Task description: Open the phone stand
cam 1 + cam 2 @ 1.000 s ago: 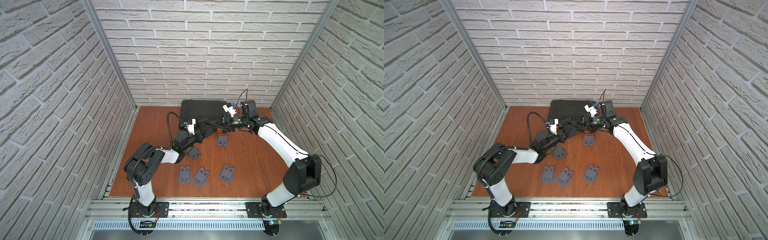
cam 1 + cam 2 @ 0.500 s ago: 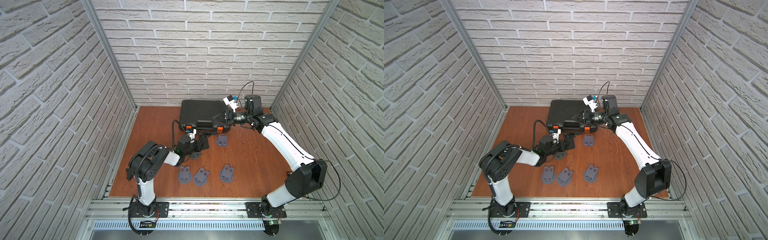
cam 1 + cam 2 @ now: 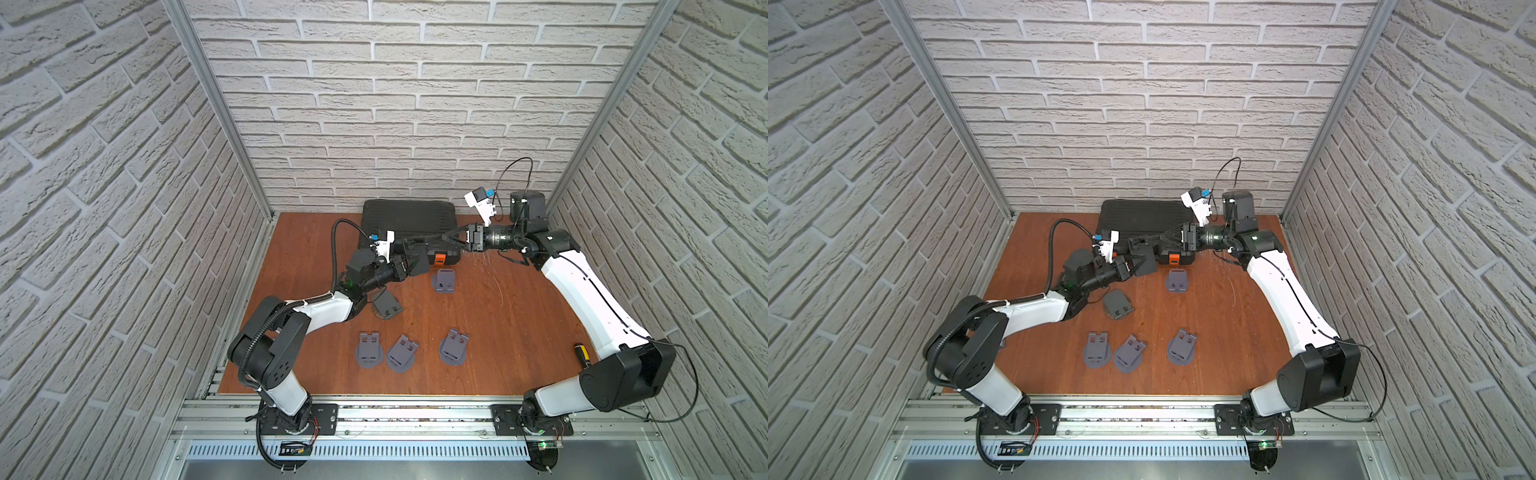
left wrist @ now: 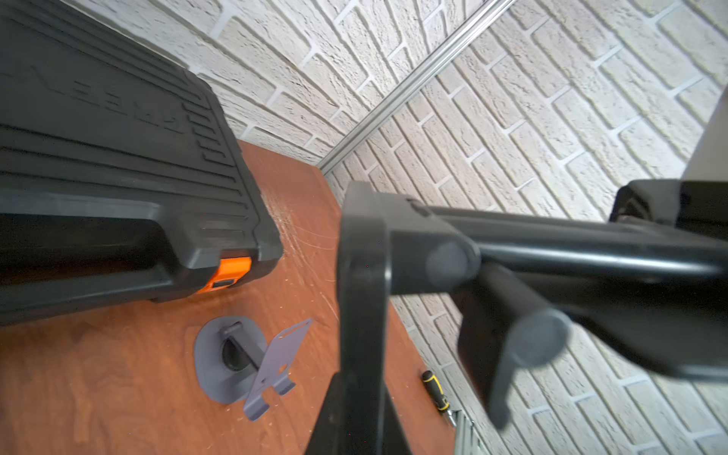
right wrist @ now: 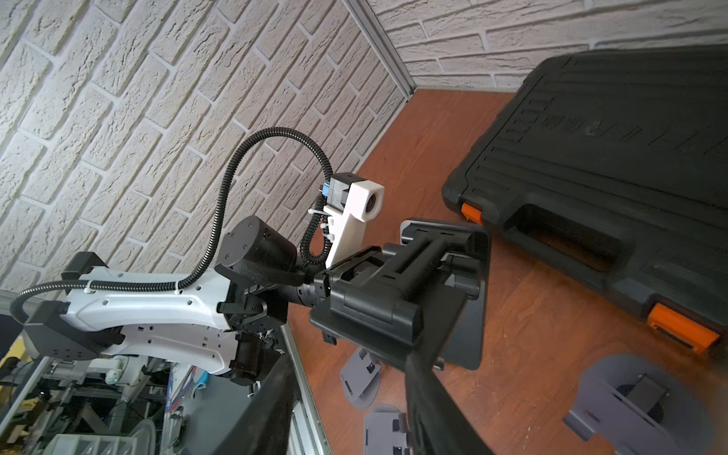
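Red-brown wood makes up the table (image 3: pixel 498 316). Above its rear half the black folding phone stand (image 3: pixel 419 265) hangs in the air between the two arms. It is clear of the surface and just in front of the black ribbed plastic tool case (image 3: pixel 409 216), which lies against the back wall.

The left tool (image 3: pixel 407 267) is closed almost fully on the stand's flat plate. In the left wrist view that plate shows nearly edge-on. The right tool (image 3: pixel 1138 243) reaches in from the opposite side. Its jaws are partway apart and not closed on the stand's hinged part, and one of its fingers (image 5: pixel 433 409) lies right against that part in the right wrist view.

Five grey plastic round-based stands rest on the table:
- One (image 3: pixel 444 282) sits just in front of the case's orange latch (image 3: pixel 439 258), with its back plate tilted up off the base.
- A darker one (image 3: pixel 387 305) lies beside the left forearm.
- Three lie flat in a loose row nearer the front. Two of them (image 3: pixel 369 349) (image 3: pixel 402 353) are just beside each other, and the third (image 3: pixel 454 348) is a little apart.

A yellow-and-black-handled screwdriver (image 3: pixel 582 353) lies near the table's right edge, close to the right arm's elbow.
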`<state>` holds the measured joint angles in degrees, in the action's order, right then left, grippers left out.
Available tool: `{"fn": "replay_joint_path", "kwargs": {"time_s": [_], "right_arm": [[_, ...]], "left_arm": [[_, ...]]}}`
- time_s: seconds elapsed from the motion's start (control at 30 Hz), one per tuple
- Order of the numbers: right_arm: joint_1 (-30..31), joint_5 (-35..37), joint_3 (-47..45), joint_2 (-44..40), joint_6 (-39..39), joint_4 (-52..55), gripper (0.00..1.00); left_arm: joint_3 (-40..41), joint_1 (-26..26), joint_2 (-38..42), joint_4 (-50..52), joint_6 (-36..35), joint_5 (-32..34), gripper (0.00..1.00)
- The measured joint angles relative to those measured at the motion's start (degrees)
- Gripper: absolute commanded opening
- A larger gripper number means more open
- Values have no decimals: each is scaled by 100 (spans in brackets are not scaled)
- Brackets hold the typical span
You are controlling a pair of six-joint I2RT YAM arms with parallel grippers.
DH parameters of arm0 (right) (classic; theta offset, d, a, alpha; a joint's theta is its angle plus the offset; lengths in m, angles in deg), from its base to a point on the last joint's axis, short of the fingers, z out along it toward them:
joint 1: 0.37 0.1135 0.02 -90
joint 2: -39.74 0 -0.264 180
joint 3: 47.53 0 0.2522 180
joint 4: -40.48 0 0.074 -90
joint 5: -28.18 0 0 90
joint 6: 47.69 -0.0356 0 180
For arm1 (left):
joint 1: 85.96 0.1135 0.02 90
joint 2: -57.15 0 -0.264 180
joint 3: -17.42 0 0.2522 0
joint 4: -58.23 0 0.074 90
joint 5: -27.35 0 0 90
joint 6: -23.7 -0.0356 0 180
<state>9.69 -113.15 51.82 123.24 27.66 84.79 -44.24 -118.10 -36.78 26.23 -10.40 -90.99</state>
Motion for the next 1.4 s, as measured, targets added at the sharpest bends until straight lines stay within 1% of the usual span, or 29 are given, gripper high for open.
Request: {"fn": "replay_joint_path", "kwargs": {"time_s": [0.33,0.5,0.57,0.8,1.07,1.4], "right_arm": [[-170,-229,-76,20,732,-245,50],[-363,-595,-61,249,1014,-348,46],[-396,-750,9,422,1123,-350,46],[-402,-1071,190,846,1405,-330,46],[-400,-1316,293,898,1469,-337,45],[-402,-1456,345,927,1513,-341,37]], "left_arm": [[-216,166,-243,-258,1250,-922,0],[-378,173,-334,-372,1690,-1285,0],[-433,170,-365,-387,1788,-1397,0],[-654,136,-461,-356,1917,-1589,0],[-726,28,-498,-273,1932,-1635,0],[-732,-31,-509,-243,1996,-1609,0]]}}
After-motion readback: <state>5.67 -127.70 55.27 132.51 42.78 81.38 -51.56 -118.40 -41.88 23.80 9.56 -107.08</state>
